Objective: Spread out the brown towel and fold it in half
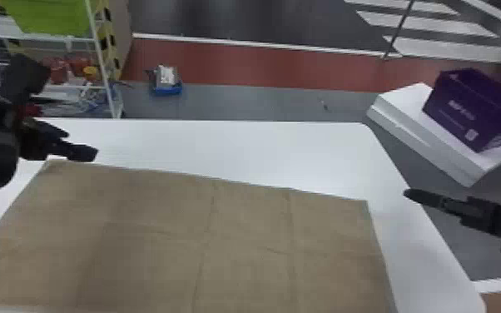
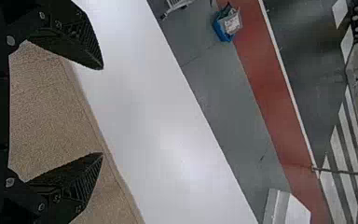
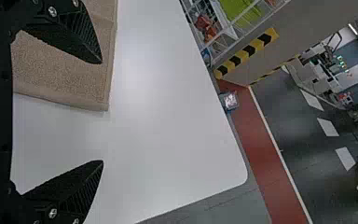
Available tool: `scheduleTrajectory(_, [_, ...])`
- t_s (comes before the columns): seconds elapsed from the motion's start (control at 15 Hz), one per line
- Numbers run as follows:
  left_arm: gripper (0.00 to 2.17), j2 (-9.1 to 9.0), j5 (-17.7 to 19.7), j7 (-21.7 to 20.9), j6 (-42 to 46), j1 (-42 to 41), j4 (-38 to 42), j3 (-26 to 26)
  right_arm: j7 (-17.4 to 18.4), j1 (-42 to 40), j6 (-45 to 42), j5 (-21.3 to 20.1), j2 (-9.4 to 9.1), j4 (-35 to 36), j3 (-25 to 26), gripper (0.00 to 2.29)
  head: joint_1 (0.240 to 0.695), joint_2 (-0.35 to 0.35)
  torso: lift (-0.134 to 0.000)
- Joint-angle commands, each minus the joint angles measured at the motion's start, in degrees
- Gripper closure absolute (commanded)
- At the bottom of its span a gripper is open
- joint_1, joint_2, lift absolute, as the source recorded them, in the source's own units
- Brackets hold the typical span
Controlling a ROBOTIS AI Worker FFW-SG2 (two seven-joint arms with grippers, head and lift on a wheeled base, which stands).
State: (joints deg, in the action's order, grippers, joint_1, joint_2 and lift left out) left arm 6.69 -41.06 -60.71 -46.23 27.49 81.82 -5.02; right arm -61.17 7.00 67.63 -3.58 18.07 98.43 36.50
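Presumably I have my two ends of the brown towel (image 1: 245,233) marked out: my left gripper (image 2: 102,111) hangs by its far corner toward the left of the head view, and my right gripper (image 3: 102,112) waits beyond its right edge, over at the right of that frame. Both pairs of jaws stand apart with no cloth between the tips, which suits a pinch at two corners, though whether that comes next is only my guess. The cloth lies broad and flat across the lower left and centre of the head view, on a smooth white table (image 1: 220,145) with a rounded corner, and I judge it is laid so wide to give me a full sheet to double over. Spreading looks mostly done; whether it is a single layer or doubled I cannot tell. Its far edge slants down toward the right, so I should probably square it as I fold, or the halves will miss each other. The towel has a matt, fine-napped weave with a slim hem, and shallow straight creases cross it; it should give softly under my flat black fingers, yet a shallow pinch could slip off the edge. Past the table, at the upper right, a purple box (image 1: 466,108) with crisp square sides sits on a flat white carton (image 1: 403,120), and a bright green bin (image 1: 50,16) rests on a wire rack (image 1: 105,79) at the upper left.
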Motion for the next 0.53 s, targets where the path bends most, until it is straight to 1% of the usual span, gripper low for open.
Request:
scheduleTrajectory(0.0, [0.27,0.78,-2.44,-1.16,3.73,3.27,-6.76,0.19,0.00,0.04,0.00,-0.02,0.21,-0.26,0.33,0.13,0.695,-0.178,-0.134])
scheduleTrajectory(0.13, [0.27,1.83,-5.17,-1.95,5.31,6.44,-12.83,0.36,0.00,0.39,-0.17,-0.02,0.30,-0.61,0.33,0.13,0.695,-0.175,-0.134])
scheduleTrajectory(0.27, [0.27,2.10,-7.98,-3.18,8.30,9.07,-18.01,0.36,0.00,0.39,-0.17,-0.11,0.39,-0.69,0.07,0.13,0.695,-0.165,-0.134])
scheduleTrajectory(0.33, [0.27,2.62,-8.86,-3.80,10.59,10.31,-20.56,0.36,0.00,0.39,-0.17,-0.11,0.30,-0.69,-0.02,0.13,0.695,-0.160,-0.134])
scheduleTrajectory(0.47, [0.31,3.94,-9.30,-4.33,11.29,11.36,-23.29,1.68,0.00,0.39,-0.17,-0.02,0.39,-0.69,-0.28,0.13,0.695,-0.146,-0.134])
